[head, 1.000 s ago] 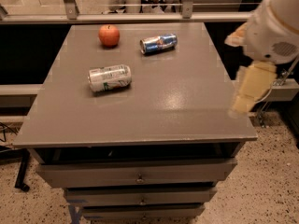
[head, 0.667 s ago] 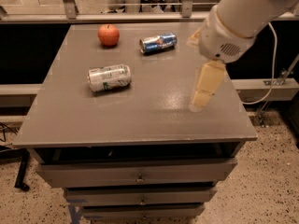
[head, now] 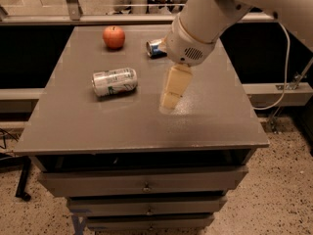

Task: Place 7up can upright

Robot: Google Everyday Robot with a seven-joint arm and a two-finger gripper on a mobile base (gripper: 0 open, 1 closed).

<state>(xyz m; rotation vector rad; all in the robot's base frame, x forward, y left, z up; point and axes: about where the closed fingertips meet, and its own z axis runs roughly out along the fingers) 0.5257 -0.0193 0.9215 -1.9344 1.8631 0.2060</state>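
The arm has swept in from beyond the right edge of the counter [head: 215, 124] and now hangs over its middle. The gripper [head: 168, 102] points down at the surface, near the right end of the 7up can [head: 115, 81] but clearly apart from it. Nothing else has moved: the can, the apple [head: 114, 36] and the blue can [head: 155, 47] lie where they did a second ago, though the bulky wrist now hides the blue can's right half. This looks like the approach stage, with the grasp and the standing-up not yet begun.

The gripper reads as a single cream, tapering block, but it is wide open. It carries nothing.

The 7up can lies on its side left of the counter's centre, nearer the left edge than the right. Its long axis runs roughly left to right, with a slight tilt. It is a smooth, silvery-white aluminium cylinder with green print and a bright rim at each end. That shape is likely to roll if nudged from the side.

The counter is flat, matte grey and faintly speckled, with a soft sheen near the gripper. The apple is round and red-orange, near the far left corner. Grey drawers [head: 142, 182] with small knobs sit under the front edge.
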